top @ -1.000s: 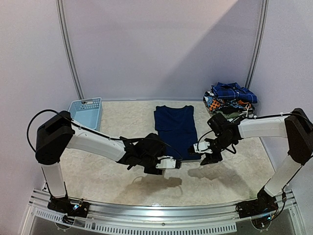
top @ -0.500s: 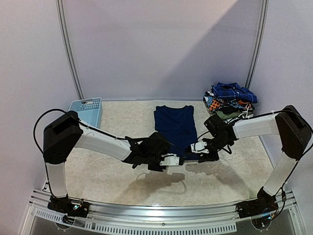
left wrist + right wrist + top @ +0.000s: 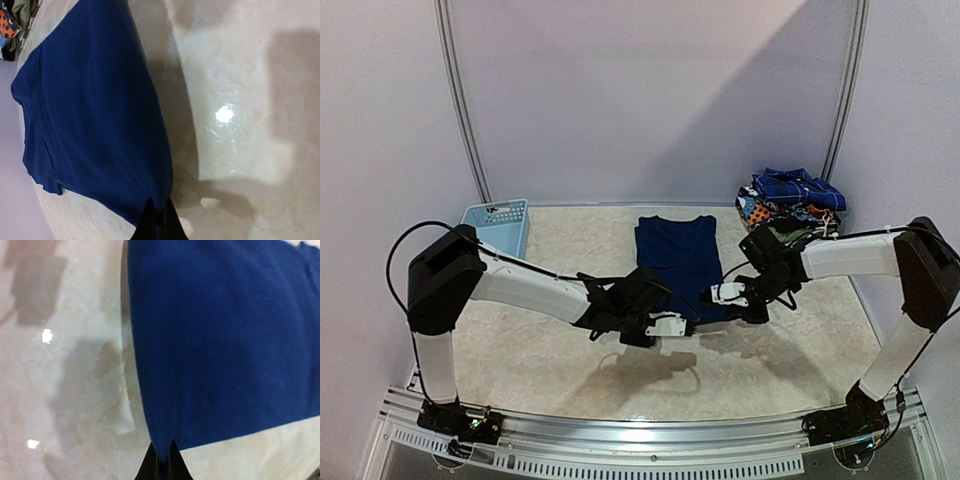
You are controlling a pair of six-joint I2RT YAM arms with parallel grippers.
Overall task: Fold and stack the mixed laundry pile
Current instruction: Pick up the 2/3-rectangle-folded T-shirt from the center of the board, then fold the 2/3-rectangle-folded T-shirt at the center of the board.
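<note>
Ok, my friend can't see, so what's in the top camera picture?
The robot's left pincer and right pincer each pinch a near corner of a navy T-shirt lying flat on a pale table. A heap of mixed clothes sits at the far right, and a light-blue basket at the far left.

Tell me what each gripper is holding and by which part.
Both hold the navy T-shirt: the left gripper and the right gripper are each shut on a corner of its near hem.
</note>
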